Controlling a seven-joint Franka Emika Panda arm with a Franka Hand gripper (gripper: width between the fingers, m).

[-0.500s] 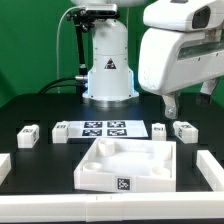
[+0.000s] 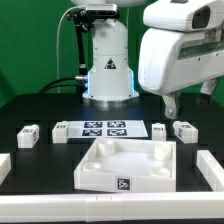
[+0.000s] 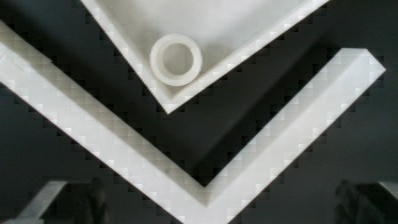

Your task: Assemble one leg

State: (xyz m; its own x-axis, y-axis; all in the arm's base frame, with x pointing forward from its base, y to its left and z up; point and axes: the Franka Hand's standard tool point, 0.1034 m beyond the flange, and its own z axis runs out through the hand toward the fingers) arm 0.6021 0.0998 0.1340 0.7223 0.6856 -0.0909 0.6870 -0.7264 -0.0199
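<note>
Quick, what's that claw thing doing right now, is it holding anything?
Gripper: open, holding nothing.

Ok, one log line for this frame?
gripper: open, empty, over tray corner | legs: loose, none held

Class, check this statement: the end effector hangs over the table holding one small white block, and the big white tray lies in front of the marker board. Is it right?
Not quite. The end effector holds nothing: the wrist view shows its fingers apart with nothing between them. The tray does lie in front of the marker board.
</note>
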